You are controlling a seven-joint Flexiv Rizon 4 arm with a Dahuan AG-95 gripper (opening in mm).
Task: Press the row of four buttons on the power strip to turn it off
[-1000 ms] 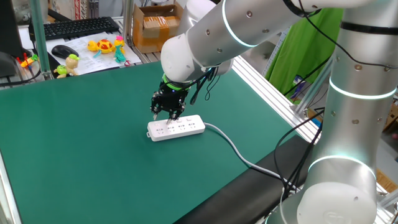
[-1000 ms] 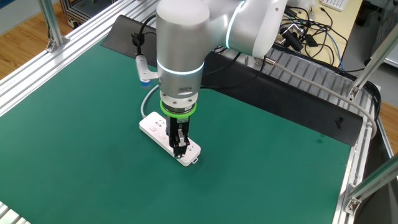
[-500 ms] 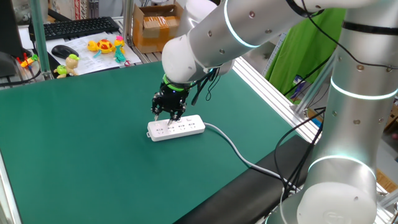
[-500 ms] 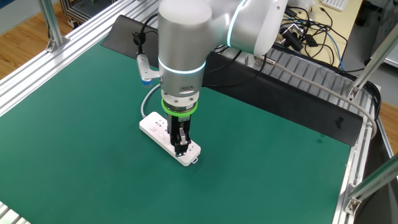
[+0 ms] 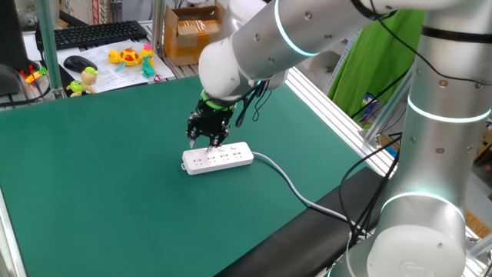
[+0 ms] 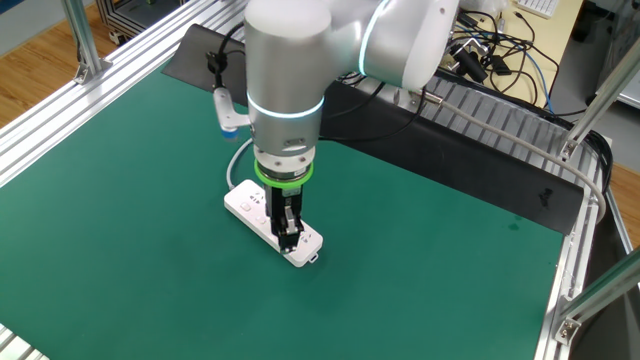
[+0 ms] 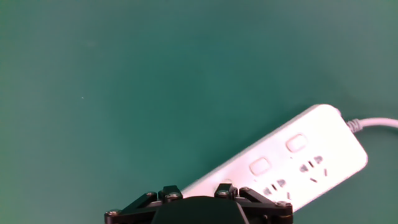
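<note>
The white power strip [image 5: 219, 158] lies on the green mat, and its pale grey cable [image 5: 286, 179] runs off to the right. My gripper [image 5: 206, 143] points straight down over the strip's far long edge, left of its middle, with the fingers partly open. In the other fixed view the fingertips [image 6: 289, 237] are at the top of the power strip [image 6: 243, 201]; I cannot tell if they touch it. The hand view shows the power strip [image 7: 311, 168] at lower right with two buttons [image 7: 260, 166] of the row of four buttons; my hand's black body hides the others.
A black keyboard [image 5: 92, 33], a mouse [image 5: 77, 62], small toys [image 5: 131, 56] and a cardboard box [image 5: 192, 31] sit beyond the mat's far edge. Aluminium rails [image 6: 500, 130] and loose cables border the mat. The strip's cable [image 6: 237, 155] loops towards a plug at the back.
The arm has hardly moved above the strip. The fingers stay partly open over the same part of the strip, and the strip has not moved.
</note>
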